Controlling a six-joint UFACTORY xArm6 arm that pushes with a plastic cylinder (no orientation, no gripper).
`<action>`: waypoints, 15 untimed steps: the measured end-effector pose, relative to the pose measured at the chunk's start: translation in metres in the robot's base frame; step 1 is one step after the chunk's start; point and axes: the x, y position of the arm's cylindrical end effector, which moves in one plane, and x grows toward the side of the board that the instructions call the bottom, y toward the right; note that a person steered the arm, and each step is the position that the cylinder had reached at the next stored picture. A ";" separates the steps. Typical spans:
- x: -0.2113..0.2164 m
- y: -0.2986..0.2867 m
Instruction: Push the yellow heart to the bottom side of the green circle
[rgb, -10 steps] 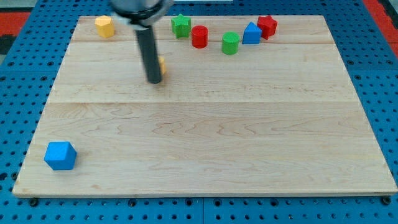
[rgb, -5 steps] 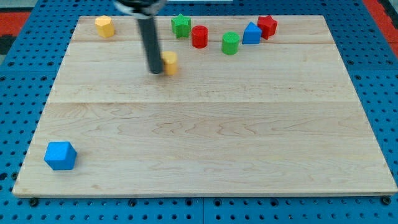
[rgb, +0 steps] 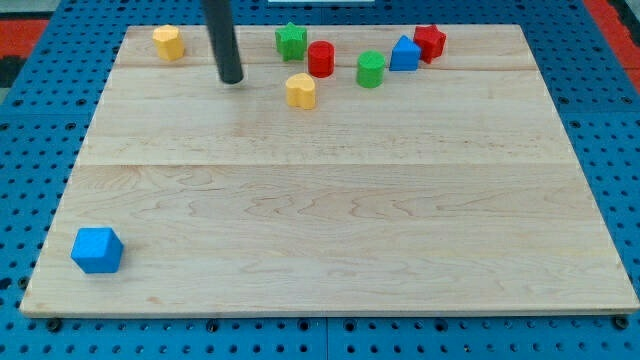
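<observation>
Camera view, yellow heart (rgb: 300, 90) apart to the right of my tip (rgb: 231, 80), green circle (rgb: 371, 69) farther right

A pale wooden board (rgb: 330, 230) is lying flat and filling most of the view, its planks running from the view's left to the view's right with thin seams between them and faint grain showing. Soft, even light is falling on it, giving only small, weak shadows. Under and around the board, a blue bench (rgb: 20, 170) is showing on every side, its surface pierced by a regular grid of small dark holes. At the view's top right corner a patch of red (rgb: 618, 14) is peeking in beyond the blue. No walls, floor or windows are showing.
</observation>
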 end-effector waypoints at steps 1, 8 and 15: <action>-0.008 0.052; 0.060 0.127; 0.065 0.218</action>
